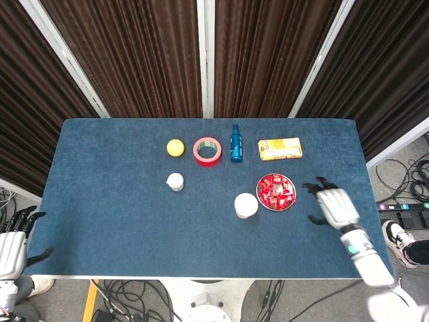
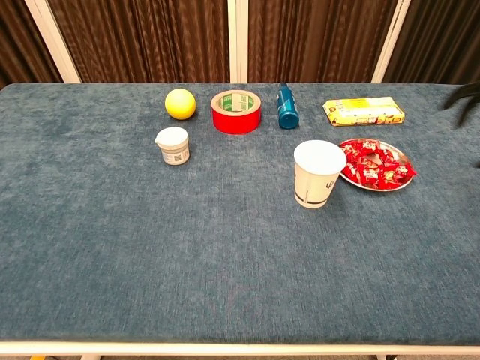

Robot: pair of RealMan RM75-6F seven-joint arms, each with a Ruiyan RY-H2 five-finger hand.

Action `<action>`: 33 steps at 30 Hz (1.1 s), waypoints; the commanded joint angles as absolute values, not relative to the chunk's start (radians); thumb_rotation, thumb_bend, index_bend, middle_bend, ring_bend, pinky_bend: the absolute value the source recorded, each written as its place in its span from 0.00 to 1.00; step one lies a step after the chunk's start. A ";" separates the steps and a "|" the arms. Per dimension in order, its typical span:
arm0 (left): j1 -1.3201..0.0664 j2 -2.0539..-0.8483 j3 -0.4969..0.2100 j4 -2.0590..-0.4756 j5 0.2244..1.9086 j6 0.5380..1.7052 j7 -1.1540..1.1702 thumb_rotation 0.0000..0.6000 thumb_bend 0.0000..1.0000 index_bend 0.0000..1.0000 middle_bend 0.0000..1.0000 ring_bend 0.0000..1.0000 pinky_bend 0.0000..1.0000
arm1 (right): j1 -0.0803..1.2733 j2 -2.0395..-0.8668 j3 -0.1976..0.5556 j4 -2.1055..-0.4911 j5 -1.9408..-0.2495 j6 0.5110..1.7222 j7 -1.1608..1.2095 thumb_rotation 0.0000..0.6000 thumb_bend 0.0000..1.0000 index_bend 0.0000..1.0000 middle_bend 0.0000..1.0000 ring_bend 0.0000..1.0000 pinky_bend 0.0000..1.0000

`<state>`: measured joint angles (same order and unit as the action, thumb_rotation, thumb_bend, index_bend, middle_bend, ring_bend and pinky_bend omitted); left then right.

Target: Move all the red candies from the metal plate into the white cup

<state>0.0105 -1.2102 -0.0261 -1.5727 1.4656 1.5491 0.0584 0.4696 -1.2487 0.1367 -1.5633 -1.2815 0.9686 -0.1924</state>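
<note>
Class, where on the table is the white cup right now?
In the head view the cup stands right of centre, just left of the candy plate, with the blue bottle behind it.

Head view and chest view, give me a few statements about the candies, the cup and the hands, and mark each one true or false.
1. The red candies lie piled in the metal plate. True.
2. The white cup lies tipped on its side. False: it stands upright beside the plate.
3. The right hand holds a candy. False: it is over the table beside the plate, fingers apart, holding nothing.
4. The left hand is off the table's near corner, touching nothing. True.
5. The red tape roll stands between the yellow ball and the blue bottle. True.
</note>
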 commanded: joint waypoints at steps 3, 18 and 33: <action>0.010 -1.213 -0.028 -1.560 1.452 1.536 0.048 1.00 0.11 0.30 0.25 0.17 0.28 | 0.611 -1.417 0.175 -1.416 -1.173 0.837 -0.329 1.00 0.15 0.27 0.34 0.10 0.24; 0.010 -1.227 -0.032 -1.518 1.436 1.518 0.010 1.00 0.11 0.30 0.25 0.17 0.28 | 0.680 -1.567 0.141 -1.278 -1.096 0.820 -0.429 1.00 0.16 0.36 0.35 0.10 0.24; 0.011 -1.247 -0.035 -1.483 1.421 1.505 0.000 1.00 0.11 0.30 0.25 0.17 0.28 | 0.692 -1.643 0.134 -1.170 -1.093 0.827 -0.397 1.00 0.19 0.48 0.39 0.14 0.26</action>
